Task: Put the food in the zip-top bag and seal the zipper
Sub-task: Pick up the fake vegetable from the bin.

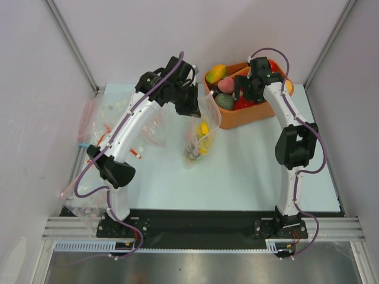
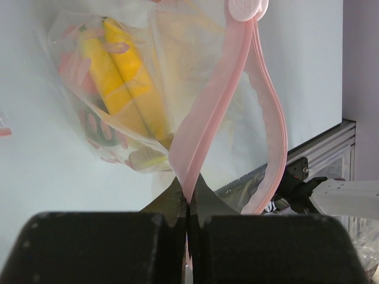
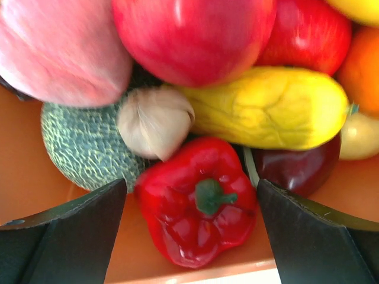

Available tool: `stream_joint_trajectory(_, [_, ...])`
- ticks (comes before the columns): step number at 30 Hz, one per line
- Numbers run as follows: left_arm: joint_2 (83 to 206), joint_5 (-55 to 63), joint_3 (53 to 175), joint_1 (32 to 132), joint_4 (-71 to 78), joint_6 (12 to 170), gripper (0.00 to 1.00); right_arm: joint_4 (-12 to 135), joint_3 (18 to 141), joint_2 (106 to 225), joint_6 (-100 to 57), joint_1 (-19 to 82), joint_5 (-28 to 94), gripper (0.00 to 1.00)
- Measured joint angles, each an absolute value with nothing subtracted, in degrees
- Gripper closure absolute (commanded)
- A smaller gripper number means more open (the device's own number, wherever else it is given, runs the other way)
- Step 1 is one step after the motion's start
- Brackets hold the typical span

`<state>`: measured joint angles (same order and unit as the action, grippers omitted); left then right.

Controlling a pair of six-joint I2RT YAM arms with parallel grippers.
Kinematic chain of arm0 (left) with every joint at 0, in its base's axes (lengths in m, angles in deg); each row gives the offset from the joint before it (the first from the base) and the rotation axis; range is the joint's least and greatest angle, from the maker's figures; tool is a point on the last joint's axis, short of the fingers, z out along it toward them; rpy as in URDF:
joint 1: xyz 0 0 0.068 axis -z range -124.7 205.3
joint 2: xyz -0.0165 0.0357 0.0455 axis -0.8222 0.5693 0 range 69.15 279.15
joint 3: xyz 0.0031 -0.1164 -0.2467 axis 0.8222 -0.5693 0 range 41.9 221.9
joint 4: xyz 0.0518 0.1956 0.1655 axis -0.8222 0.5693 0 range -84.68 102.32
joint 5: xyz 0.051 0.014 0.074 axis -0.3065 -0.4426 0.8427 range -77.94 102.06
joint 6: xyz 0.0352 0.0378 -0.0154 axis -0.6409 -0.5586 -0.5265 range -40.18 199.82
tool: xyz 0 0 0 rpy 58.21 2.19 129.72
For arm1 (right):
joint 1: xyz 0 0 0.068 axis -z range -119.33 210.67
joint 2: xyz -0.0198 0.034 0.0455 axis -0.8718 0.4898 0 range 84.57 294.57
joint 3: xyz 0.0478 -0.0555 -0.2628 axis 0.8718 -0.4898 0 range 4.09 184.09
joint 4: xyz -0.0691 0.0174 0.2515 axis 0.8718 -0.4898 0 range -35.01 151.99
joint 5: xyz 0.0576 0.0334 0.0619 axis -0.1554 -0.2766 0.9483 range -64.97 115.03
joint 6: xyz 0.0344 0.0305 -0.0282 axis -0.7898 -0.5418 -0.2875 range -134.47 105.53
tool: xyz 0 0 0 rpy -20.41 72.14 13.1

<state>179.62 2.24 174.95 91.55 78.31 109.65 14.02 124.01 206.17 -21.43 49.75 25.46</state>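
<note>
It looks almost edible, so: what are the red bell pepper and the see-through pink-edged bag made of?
The glossy red bell pepper is probably moulded plastic: hard shine, uniform colour. The clear pink-edged bag seems thin plastic film: it creases, and yellow bananas show through.

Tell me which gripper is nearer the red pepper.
Right: the right gripper straddles the red pepper, open; the left gripper is off at the zip-top bag, pinching its zipper.

The right gripper [image 3: 189, 189] has its fingers wide apart with the red pepper [image 3: 198, 207] between them, but the melon [image 3: 80, 148], garlic [image 3: 155, 121] and a yellow piece [image 3: 266, 109] press close around it. The mouth of the zip-top bag [image 2: 172, 65] gapes wide open between the pink zipper [image 2: 200, 121] strips, and bananas [image 2: 121, 77] seem to fill the bottom.
</note>
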Motion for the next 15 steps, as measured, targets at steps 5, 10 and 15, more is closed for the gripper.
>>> stream_joint_trajectory(5, [179.62, 2.21, 174.95, 91.55, 78.31, 109.25, 1.0, 11.38, 124.01, 206.17, -20.32, 49.58, 25.31, 0.05])
stream_joint_trajectory(10, [179.62, 2.17, 174.95, 91.55, 78.31, 109.25, 1.0, 10.02, 124.68, 206.46, -19.51, 49.56, 25.7, 0.3])
stream_joint_trajectory(15, [179.62, 2.17, 174.95, 91.55, 78.31, 109.25, 1.0, 10.06, 124.73, 206.39, -19.38, 49.66, 26.25, 0.52])
